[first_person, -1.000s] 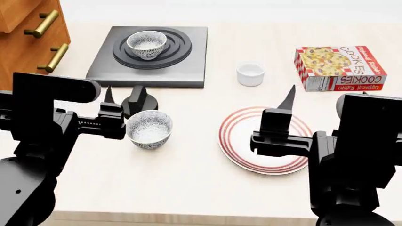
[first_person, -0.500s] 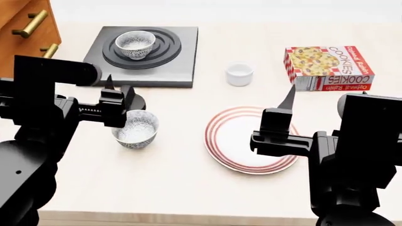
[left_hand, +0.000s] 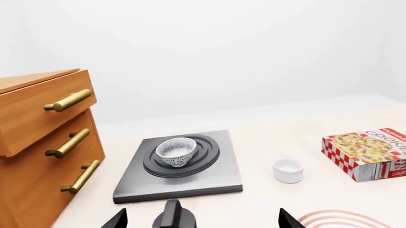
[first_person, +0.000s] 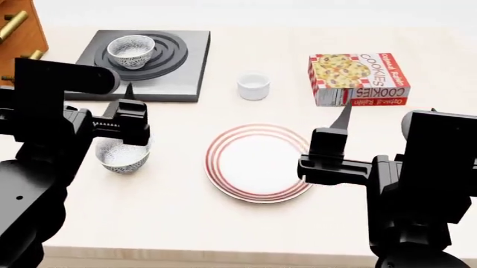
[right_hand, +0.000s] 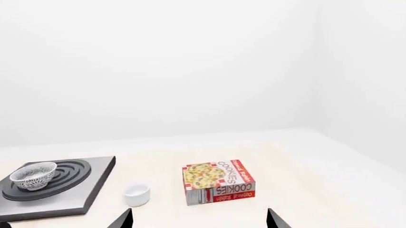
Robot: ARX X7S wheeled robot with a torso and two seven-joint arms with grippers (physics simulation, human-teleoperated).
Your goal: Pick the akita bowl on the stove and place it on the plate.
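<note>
Far left: a wooden drawer unit [left_hand: 44,142] with brass handles stands on the bench [first_person: 223,223], just beside the stove [first_person: 145,64].

Stove: flat dark grey slab at the far left of the bench. The akita bowl [first_person: 131,51] sits upright on the burner rings, apart from both arms. The black knob [left_hand: 172,214] is visible in the left wrist view near the pincer tips.

Left pincer [first_person: 128,114]: held above the bench in front of the stove, jaws spread apart, nothing between them. Directly below and partly hidden by it stands a second patterned bowl [first_person: 122,158], upright on the bench.

Centre: a small white cup [first_person: 253,86] stands beyond the plate [first_person: 257,162]. The plate lies flat and bare, well apart from the stove.

Right: a cookie box [first_person: 358,79] lies at the far side. The right pincer [first_person: 337,131] is held over the plate's right edge, jaws spread, holding nothing.
</note>
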